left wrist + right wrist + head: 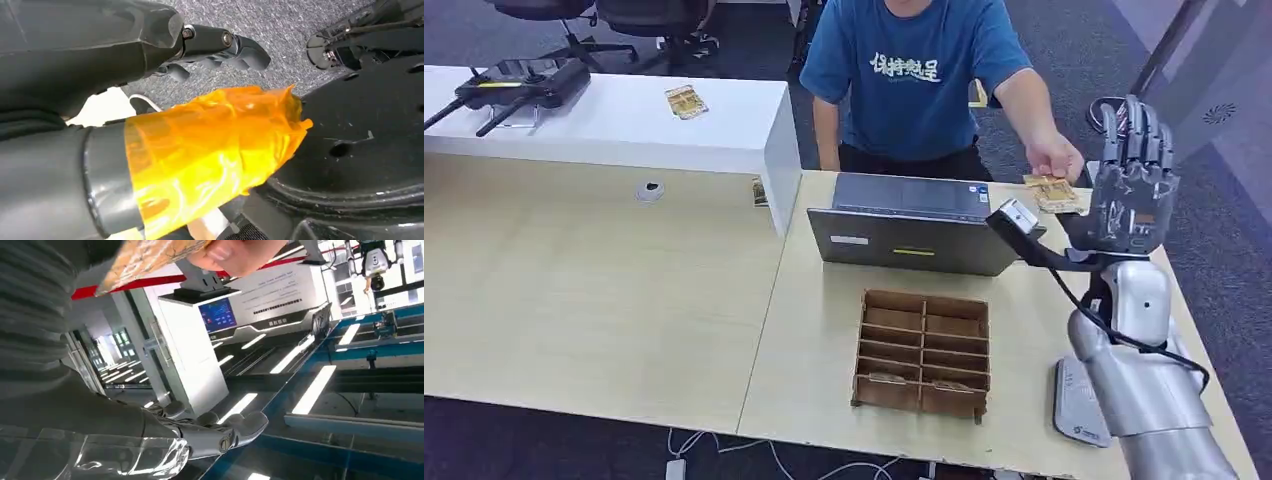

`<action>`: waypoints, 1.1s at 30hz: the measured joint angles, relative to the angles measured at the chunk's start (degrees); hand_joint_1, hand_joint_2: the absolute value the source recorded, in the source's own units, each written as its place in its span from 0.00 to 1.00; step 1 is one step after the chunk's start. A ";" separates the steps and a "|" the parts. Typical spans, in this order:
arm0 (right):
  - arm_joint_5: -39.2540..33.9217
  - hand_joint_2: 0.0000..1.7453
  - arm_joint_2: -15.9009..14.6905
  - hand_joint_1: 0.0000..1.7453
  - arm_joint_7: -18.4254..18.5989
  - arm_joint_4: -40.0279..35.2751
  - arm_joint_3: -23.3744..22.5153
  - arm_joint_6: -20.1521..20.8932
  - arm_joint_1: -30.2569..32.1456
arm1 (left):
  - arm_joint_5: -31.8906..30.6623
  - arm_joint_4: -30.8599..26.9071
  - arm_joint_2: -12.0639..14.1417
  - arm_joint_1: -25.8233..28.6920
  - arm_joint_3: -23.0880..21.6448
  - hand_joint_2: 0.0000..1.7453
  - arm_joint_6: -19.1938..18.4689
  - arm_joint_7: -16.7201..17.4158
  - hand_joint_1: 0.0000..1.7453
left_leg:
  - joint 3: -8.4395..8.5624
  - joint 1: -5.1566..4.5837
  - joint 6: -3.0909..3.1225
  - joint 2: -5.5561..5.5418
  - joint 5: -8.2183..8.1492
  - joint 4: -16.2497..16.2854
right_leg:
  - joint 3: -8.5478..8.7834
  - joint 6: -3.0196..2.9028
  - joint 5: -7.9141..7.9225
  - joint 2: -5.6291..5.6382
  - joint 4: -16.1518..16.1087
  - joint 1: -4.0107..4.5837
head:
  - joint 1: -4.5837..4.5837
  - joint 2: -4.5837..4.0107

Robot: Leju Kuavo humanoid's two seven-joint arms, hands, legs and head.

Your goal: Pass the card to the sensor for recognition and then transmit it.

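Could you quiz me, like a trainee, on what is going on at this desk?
1. True or false: the robot's raised right hand already grips the yellow patterned card.
2. What holds that card? A) the person's hand B) the brown wooden divider box C) the grey laptop
3. Fill in: the divider box stands on the desk, on the robot's side of the ____.

Key
1. False: its fingers are spread, upright, beside the card.
2. A
3. laptop
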 joint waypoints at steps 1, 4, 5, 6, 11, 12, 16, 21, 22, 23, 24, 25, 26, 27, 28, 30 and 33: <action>0.07 1.00 0.00 0.00 0.02 0.43 0.11 -0.02 -0.17 | 0.00 0.00 0.00 0.00 0.00 0.00 0.00 0.00 0.00 | 0.00 0.00 0.00 0.00 0.00 0.00 | 0.00 0.00 0.00 0.00 0.00 0.00 | 0.00 0.00; 0.11 1.00 0.00 0.00 0.15 1.31 0.46 -0.04 -0.35 | -0.09 0.00 0.00 0.00 0.00 0.00 0.02 0.00 0.00 | -0.01 0.00 0.00 0.00 0.00 0.00 | -0.02 0.00 0.00 0.00 0.00 0.00 | -0.02 0.00; 0.11 1.00 0.00 0.00 0.17 1.46 0.50 -0.04 -0.36 | -0.11 0.00 0.00 0.00 0.00 0.00 0.02 0.00 0.00 | -0.01 0.00 0.00 0.00 0.00 0.00 | -0.03 0.00 0.00 0.00 0.00 0.00 | 0.00 0.00; 0.11 1.00 0.00 0.00 0.17 1.64 0.55 -0.04 -0.38 | -0.13 0.00 0.00 0.00 0.00 0.00 0.02 0.00 0.00 | -0.01 0.01 0.00 0.00 0.00 0.00 | -0.03 0.00 0.00 0.00 0.00 0.00 | 0.00 0.00; 0.13 1.00 0.00 0.00 0.17 2.43 0.83 -0.04 -0.59 | -0.13 0.00 0.00 0.00 0.00 0.00 0.02 0.00 0.00 | -0.01 0.01 0.00 0.00 0.00 0.00 | -0.03 0.00 0.00 0.01 0.01 0.01 | 0.00 0.00; 0.15 1.00 0.00 0.00 0.24 2.56 0.90 -0.04 -0.61 | -0.15 0.00 0.02 0.00 0.00 0.00 0.02 0.00 0.00 | -0.01 0.01 0.00 0.00 0.00 0.00 | -0.03 0.00 0.00 0.01 0.01 0.01 | 0.00 0.00; 1.81 1.00 0.00 0.00 1.92 3.12 1.20 -0.28 -0.74 | -0.77 0.00 0.20 0.01 0.00 0.00 0.02 0.02 0.00 | -0.01 0.01 0.00 0.00 0.00 0.00 | -0.02 0.00 0.00 0.01 0.01 0.01 | 0.00 0.00; 2.08 1.00 -0.02 0.00 1.70 3.45 1.35 -0.59 -0.91 | -1.73 0.00 0.31 0.03 0.04 0.00 0.02 0.02 0.00 | -0.01 0.00 0.00 0.00 0.00 0.00 | -0.03 0.00 0.00 0.01 0.01 0.01 | 0.00 0.00; 2.08 1.00 -0.07 0.00 1.68 3.47 1.38 -0.57 -0.91 | -1.90 0.00 0.31 0.04 0.11 0.00 0.04 0.02 0.00 | -0.02 0.00 0.00 0.00 0.00 0.00 | -0.03 0.00 0.00 0.01 0.01 0.00 | 0.00 0.00; 2.05 1.00 -0.09 0.00 1.66 3.45 1.38 -0.57 -0.91 | -1.99 0.00 0.31 0.04 0.13 0.00 0.04 0.02 0.00 | -0.01 0.00 0.00 0.00 0.00 0.00 | -0.03 0.00 0.00 0.01 0.00 0.00 | 0.00 0.00; 1.99 1.00 -0.15 0.00 1.57 3.45 1.38 -0.52 -0.91 | -2.08 0.00 0.31 0.04 0.17 0.00 0.09 0.02 0.00 | -0.01 0.00 0.00 0.00 0.00 0.00 | -0.04 0.00 0.00 0.01 0.00 0.00 | 0.00 0.00; 1.31 1.00 -0.33 0.00 1.22 3.43 1.38 -0.59 -0.89 | -2.12 0.00 0.28 0.04 0.24 0.00 0.18 0.02 0.00 | -0.01 0.00 0.00 0.00 0.00 0.00 | -0.04 0.00 0.00 0.01 0.00 0.00 | 0.00 0.00; 0.17 1.00 -0.48 0.00 0.61 3.25 1.38 -0.68 -0.82 | -2.16 0.00 0.28 0.06 0.35 0.00 0.20 0.02 0.00 | -0.01 0.00 0.00 0.00 0.00 0.00 | -0.05 0.00 0.00 0.01 0.00 0.00 | -0.02 0.00; -0.95 1.00 -0.74 0.00 0.00 2.88 1.35 -0.79 -0.64 | -2.25 0.00 0.26 0.11 0.52 0.00 0.20 0.00 0.00 | -0.02 0.00 0.00 0.00 0.00 0.00 | -0.05 0.00 0.00 0.00 0.00 0.00 | 0.00 0.00; -1.53 1.00 -0.94 0.00 -0.29 2.49 1.35 -0.87 -0.36 | -2.32 0.00 0.24 0.20 0.68 0.00 0.22 0.00 0.00 | -0.02 0.00 0.00 0.00 0.00 0.00 | -0.05 0.00 0.00 0.00 -0.01 0.00 | -0.02 0.00; -2.87 1.00 -1.84 0.00 -0.90 0.76 1.20 -0.94 0.41 | -2.56 0.00 0.13 0.36 1.33 0.00 0.59 0.00 0.00 | -0.03 0.00 0.00 0.00 0.00 0.00 | -0.06 0.00 0.00 0.00 -0.01 0.00 | -0.02 0.00; -5.10 1.00 -3.02 0.00 -1.93 -2.48 0.52 -0.96 2.09 | -2.89 0.00 -0.11 0.53 2.10 0.00 0.66 -0.18 0.00 | -0.06 0.00 0.00 -0.02 0.00 0.00 | -0.09 0.00 0.00 0.00 -0.01 0.00 | -0.02 0.00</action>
